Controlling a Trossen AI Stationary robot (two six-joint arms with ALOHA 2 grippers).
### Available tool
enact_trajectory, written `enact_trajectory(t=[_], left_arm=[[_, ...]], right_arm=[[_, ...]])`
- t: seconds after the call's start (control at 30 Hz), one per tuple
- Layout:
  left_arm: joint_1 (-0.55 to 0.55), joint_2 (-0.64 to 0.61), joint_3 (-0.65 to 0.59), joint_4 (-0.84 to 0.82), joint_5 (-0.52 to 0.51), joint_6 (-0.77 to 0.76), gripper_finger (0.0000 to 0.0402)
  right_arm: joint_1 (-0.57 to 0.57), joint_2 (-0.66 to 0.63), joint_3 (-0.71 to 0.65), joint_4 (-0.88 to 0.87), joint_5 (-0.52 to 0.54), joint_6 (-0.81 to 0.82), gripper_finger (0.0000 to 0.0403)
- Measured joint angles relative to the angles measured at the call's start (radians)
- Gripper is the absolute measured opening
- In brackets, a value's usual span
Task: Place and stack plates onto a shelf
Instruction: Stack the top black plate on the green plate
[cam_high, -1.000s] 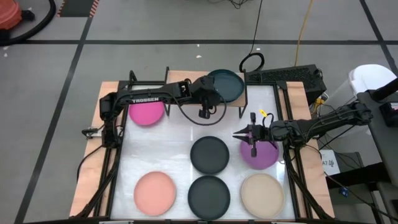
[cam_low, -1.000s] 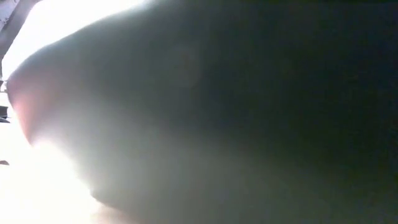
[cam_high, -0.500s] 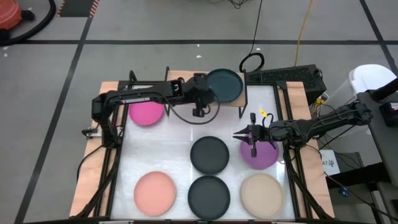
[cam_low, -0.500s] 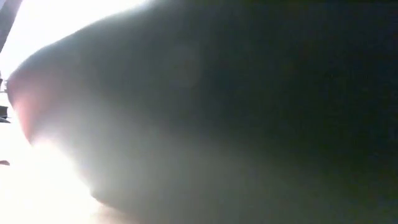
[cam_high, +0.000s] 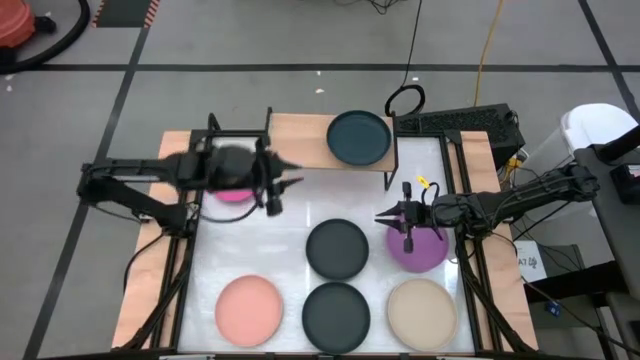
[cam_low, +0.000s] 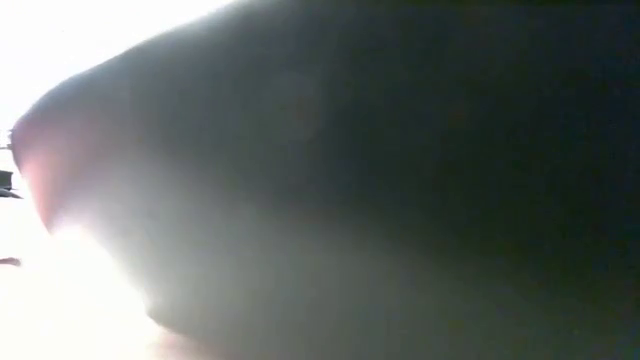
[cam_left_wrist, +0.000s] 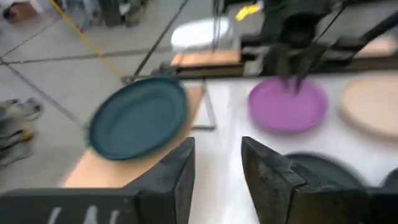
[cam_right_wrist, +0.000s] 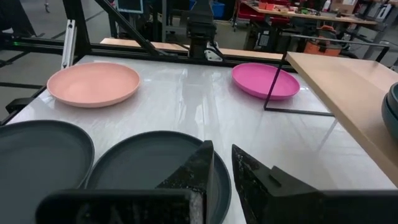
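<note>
A dark teal plate (cam_high: 360, 138) lies on the light-wood shelf (cam_high: 300, 135) at the table's far edge; the right wrist view shows two teal rims (cam_right_wrist: 390, 109) stacked there. My left gripper (cam_high: 272, 192) hovers open and empty beside the magenta plate (cam_high: 230, 192), well left of the shelf's plate (cam_left_wrist: 138, 118). My right gripper (cam_high: 385, 215) waits above the purple plate (cam_high: 418, 248), its fingers a narrow gap apart and holding nothing. On the white tabletop lie two charcoal plates (cam_high: 337, 248) (cam_high: 336, 312), the salmon plate (cam_high: 248, 310) and the beige plate (cam_high: 421, 312).
The shelf's black legs (cam_right_wrist: 280, 87) stand between the magenta plate (cam_right_wrist: 265, 81) and the table's middle. A yellow-tagged cable (cam_high: 420, 185) lies near the right arm. Something dark (cam_low: 400, 180) sits right against the low camera and hides most of that view.
My left arm has drawn back from the teal plate on the shelf toward the table's left edge, ending over the magenta plate. The teal plate has stayed on the shelf. My right arm has kept still.
</note>
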Motion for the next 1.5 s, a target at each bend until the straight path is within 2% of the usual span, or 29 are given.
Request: enact_trajectory(t=[0.13, 0.23, 0.3, 0.37, 0.67, 0.87, 1.0, 1.1, 1.33, 1.5], left_arm=[[-0.107, -0.057, -0.343, 0.468, 0.000, -0.032, 0.0119], [-0.149, -0.051, -0.527, 0.786, -0.036, -0.031, 0.0118], [-0.162, -0.045, -0.598, 0.915, -0.046, -0.032, 0.0118], [-0.163, -0.044, -0.645, 0.965, -0.061, -0.032, 0.0118], [-0.127, -0.045, -0.658, 0.989, -0.081, -0.006, 0.0117], [-0.125, -0.044, -0.658, 0.990, -0.080, -0.001, 0.0117], [-0.125, -0.044, -0.658, 0.990, -0.080, -0.002, 0.0117], [-0.125, -0.044, -0.658, 0.989, -0.080, -0.009, 0.0117], [-0.125, -0.044, -0.658, 0.989, -0.079, -0.009, 0.0117], [-0.125, -0.044, -0.658, 0.989, -0.079, -0.029, 0.0117]], right_arm=[[0.000, 0.000, 0.000, 0.001, 0.000, 0.000, 0.0045], [0.000, 0.000, 0.000, 0.001, 0.001, 0.000, 0.0045], [0.000, 0.000, 0.000, 0.001, 0.002, 0.008, 0.0045], [0.000, 0.000, 0.000, 0.002, 0.001, 0.033, 0.0045], [-0.002, 0.074, 0.052, -0.006, -0.022, -0.038, 0.0045], [-0.001, 0.202, 0.162, -0.072, -0.165, -0.061, 0.0052], [0.019, 0.309, 0.175, -0.048, -0.310, -0.100, 0.0071], [0.045, 0.393, 0.175, -0.037, -0.369, -0.105, 0.0089], [0.100, 0.590, 0.176, 0.017, -0.367, -0.106, 0.0131], [0.105, 0.698, 0.176, 0.076, -0.367, -0.100, 0.0146]])
